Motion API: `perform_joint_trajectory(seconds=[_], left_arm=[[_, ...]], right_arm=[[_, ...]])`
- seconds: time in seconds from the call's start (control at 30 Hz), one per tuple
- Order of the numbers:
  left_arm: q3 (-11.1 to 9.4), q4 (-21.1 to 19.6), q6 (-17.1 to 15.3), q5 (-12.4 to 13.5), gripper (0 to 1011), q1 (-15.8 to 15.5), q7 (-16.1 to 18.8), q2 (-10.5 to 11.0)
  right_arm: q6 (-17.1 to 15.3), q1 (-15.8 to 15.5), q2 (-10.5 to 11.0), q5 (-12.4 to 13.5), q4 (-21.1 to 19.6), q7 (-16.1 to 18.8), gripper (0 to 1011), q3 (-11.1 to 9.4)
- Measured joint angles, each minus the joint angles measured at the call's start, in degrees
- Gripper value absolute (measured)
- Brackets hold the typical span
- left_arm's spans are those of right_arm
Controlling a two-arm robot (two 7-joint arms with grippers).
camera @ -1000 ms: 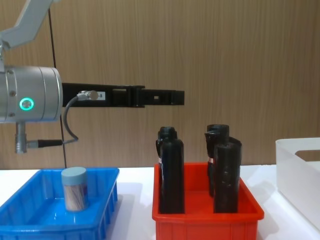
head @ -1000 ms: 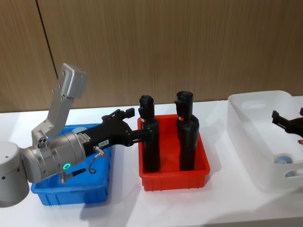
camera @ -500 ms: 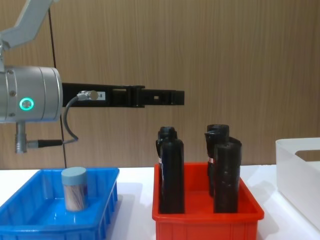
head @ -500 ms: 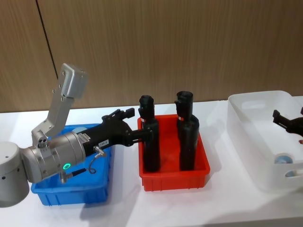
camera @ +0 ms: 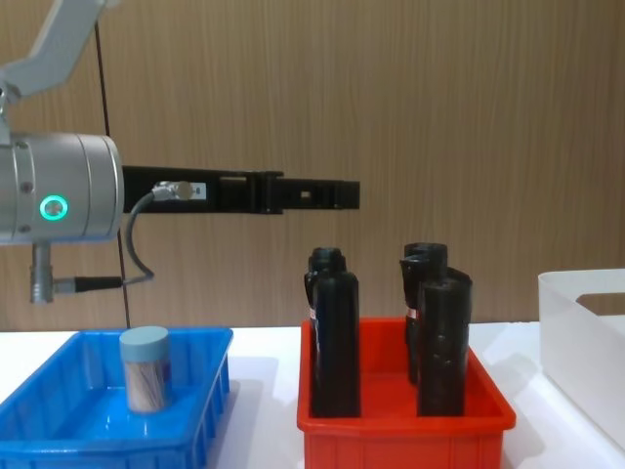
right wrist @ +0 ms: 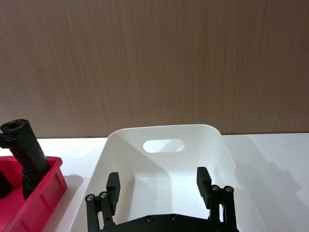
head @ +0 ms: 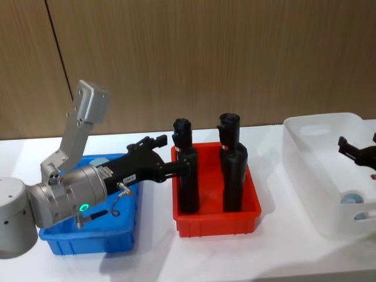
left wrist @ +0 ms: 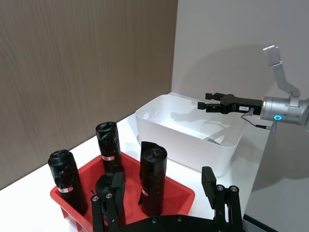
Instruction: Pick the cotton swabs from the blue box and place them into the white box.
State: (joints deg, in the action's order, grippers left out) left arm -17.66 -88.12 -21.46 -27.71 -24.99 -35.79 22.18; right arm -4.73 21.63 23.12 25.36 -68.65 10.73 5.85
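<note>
Since the earlier frames, left gripper (camera: 342, 192) has sunk marginally; nothing else has shifted. Its fingers stand apart and empty, above the black bottles (camera: 335, 332) in the red bin (camera: 405, 440). One cotton swabs tub (camera: 145, 369) stands upright in the blue box (camera: 210, 386), well below the arm, left of the fingertips. Right gripper (head: 358, 148), fingers spread and empty, hovers over the white box (head: 311, 170), above a second tub (head: 352, 197) inside.

swab tub (camera: 145, 369) upright in blue box (camera: 98, 451); second tub (head: 352, 197), seemingly, in white box (head: 302, 155)
</note>
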Motion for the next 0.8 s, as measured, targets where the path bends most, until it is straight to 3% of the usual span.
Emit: perform_joint_trajectory(seconds=[0.23, 0.8], left_arm=[[-0.8, -0.5, 2.1, 1.6, 1004, 1.2, 3.5, 0.0], [-4.0, -2.4, 9.8, 7.6, 1004, 5.4, 16.6, -0.1]], right_arm=[[0.3, -2.4, -0.4, -1.0, -3.5, -0.7, 1002, 0.8], [1.4, -11.2, -1.9, -4.5, -16.2, -3.5, 1001, 3.6]])
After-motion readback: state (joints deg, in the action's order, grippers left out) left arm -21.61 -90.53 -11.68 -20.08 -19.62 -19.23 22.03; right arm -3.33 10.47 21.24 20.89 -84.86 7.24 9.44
